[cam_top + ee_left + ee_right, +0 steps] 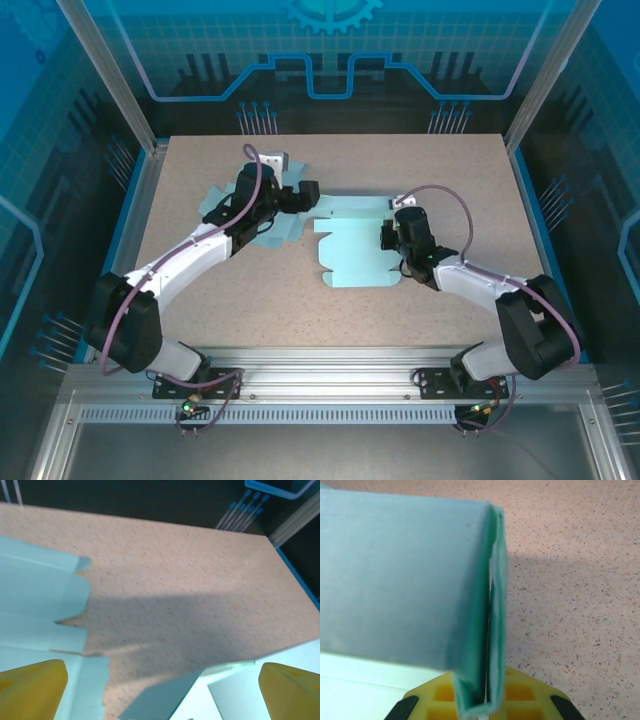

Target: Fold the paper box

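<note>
The pale teal paper box is partly folded and held up over the middle of the table. The right gripper is pinching a doubled-over flap at its right edge, while the left gripper is hanging over its left side, yellow fingers spread wide.

Left arm and right arm angled inward, left claw spread wide, right claw pinched closed.

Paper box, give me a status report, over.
Left gripper open over the left flaps. Right gripper shut on paper box, right edge folded up. Rest is partly folded, held up off table. No obstruction seen.
</note>
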{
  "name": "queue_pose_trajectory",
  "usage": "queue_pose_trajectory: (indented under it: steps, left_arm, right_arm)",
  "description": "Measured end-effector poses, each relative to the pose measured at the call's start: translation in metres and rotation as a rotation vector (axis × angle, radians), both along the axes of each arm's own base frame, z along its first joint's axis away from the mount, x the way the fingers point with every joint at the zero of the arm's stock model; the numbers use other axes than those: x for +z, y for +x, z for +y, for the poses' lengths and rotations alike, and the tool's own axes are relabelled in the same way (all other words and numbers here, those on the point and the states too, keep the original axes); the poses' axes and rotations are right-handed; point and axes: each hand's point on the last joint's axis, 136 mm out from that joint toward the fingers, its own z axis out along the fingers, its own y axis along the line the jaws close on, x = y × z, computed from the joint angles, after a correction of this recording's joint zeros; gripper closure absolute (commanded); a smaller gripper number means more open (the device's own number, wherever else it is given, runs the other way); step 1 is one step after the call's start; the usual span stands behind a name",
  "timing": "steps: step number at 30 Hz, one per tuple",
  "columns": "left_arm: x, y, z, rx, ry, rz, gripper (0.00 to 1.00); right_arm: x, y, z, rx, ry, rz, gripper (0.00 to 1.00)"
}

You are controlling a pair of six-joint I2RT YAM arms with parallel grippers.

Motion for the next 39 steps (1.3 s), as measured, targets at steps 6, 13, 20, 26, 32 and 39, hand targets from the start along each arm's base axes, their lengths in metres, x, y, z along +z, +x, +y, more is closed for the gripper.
queue_pose_trajectory:
  steps: [6,13,20,26,32,39]
  left_arm:
    - [0.004,-0.012,-0.024,-0.112,-0.122,0.045,0.01]
    - [-0.001,-0.021,-0.033,-0.163,-0.175,0.084,0.01]
    - [-0.012,-0.025,-0.036,-0.178,-0.179,0.111,0.01]
    - [-0.027,-0.017,-0.040,-0.180,-0.175,0.126,0.01]
    - [-0.043,-0.007,-0.046,-0.175,-0.185,0.140,0.01]
    - [-0.041,0.006,-0.060,-0.169,-0.261,0.104,0.01]
  right_arm:
    - [0.016,-0.008,-0.002,-0.002,0.043,-0.029,1.00]
    - [0.017,-0.013,-0.004,-0.013,0.058,-0.021,1.00]
    - [0.014,-0.015,-0.005,-0.019,0.061,-0.004,1.00]
    - [0.014,-0.015,-0.005,-0.021,0.067,-0.002,1.00]
    - [0.013,-0.016,-0.002,-0.012,0.066,0.005,1.00]
    - [0.006,-0.012,0.003,-0.032,0.065,0.033,1.00]
